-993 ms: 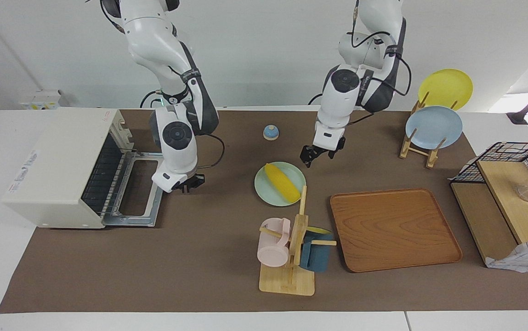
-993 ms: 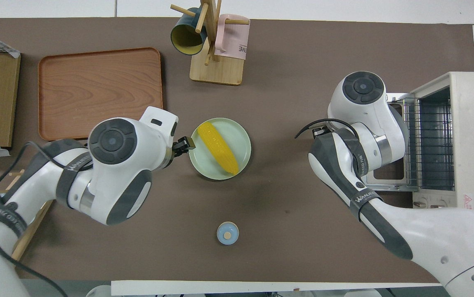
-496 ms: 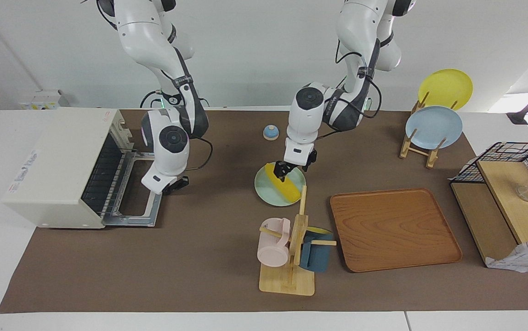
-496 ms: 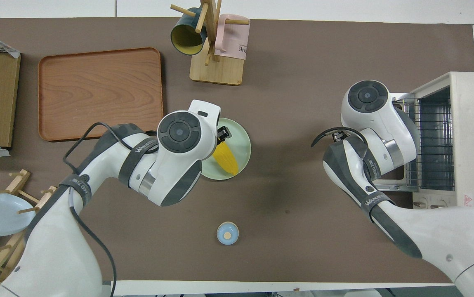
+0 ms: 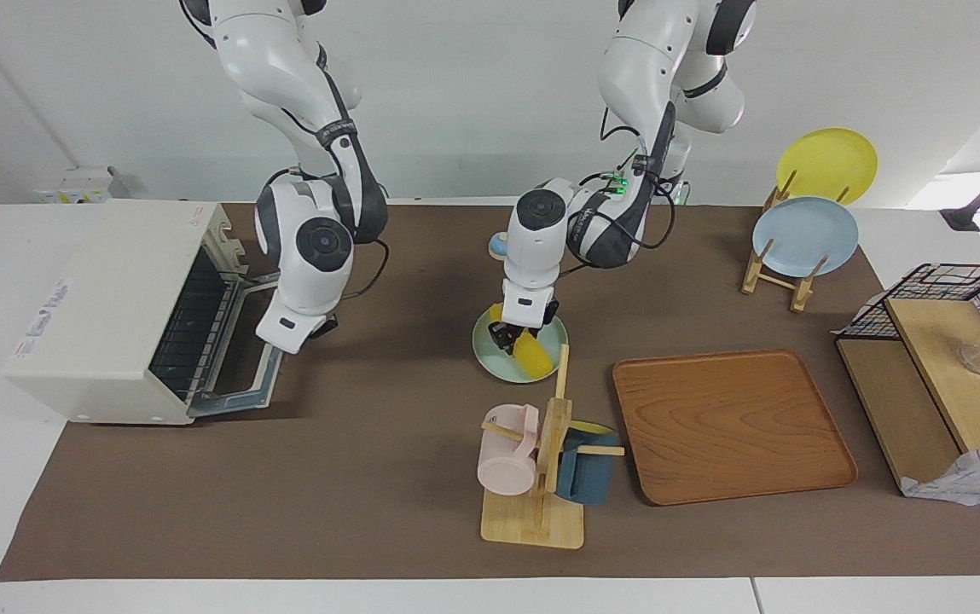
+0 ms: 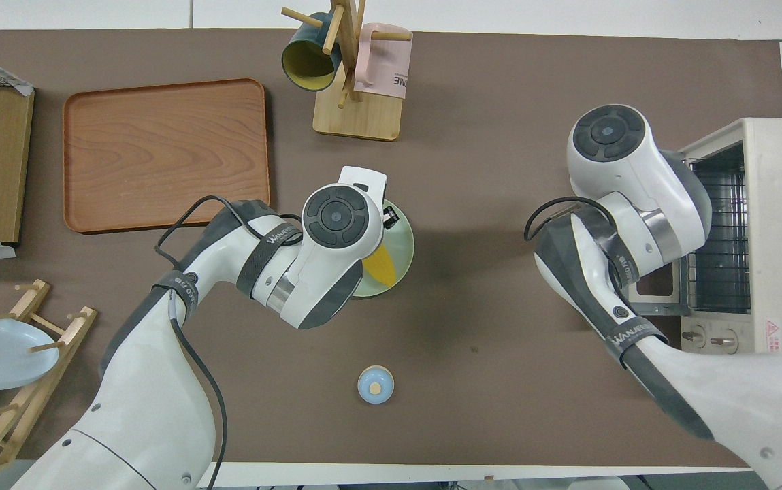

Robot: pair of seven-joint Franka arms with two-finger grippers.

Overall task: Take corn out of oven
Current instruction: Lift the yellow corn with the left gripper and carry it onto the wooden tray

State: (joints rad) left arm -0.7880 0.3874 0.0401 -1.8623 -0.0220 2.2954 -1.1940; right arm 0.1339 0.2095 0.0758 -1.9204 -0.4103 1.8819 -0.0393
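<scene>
- though the task named the oven (image 5: 114,311) as the place to fetch from, the corn (image 5: 532,354) already lay outside it, on a pale green plate (image 5: 487,348) near the middle of the worktop (image 5: 370,477), well apart from the oven.
- the oven stood at the right arm's end of the worktop with its door (image 5: 238,375) partly raised from flat, and its wire rack (image 6: 721,238) looked bare in both views; i saw no second cob inside.
- the left hand (image 5: 508,334) was down at the plate, around the middle of the corn; it looked to be touching or grasping the cob, but i could not tell whether its fingers were clenched on it.
- in the overhead view the left arm covered most of the plate, so only part of the corn (image 6: 385,264) showed.
- the right hand (image 5: 319,327) was low beside the edge of the oven door, perhaps lifting it; its grip could not be read.
- judged from this, the corn's move did not seem done yet; what was left appeared to be lifting the corn off the plate, closing the door and drawing both arms away.
- a mug rack (image 5: 541,477) and a wooden tray (image 5: 728,426) stood farther from the robots than the plate, untouched.
</scene>
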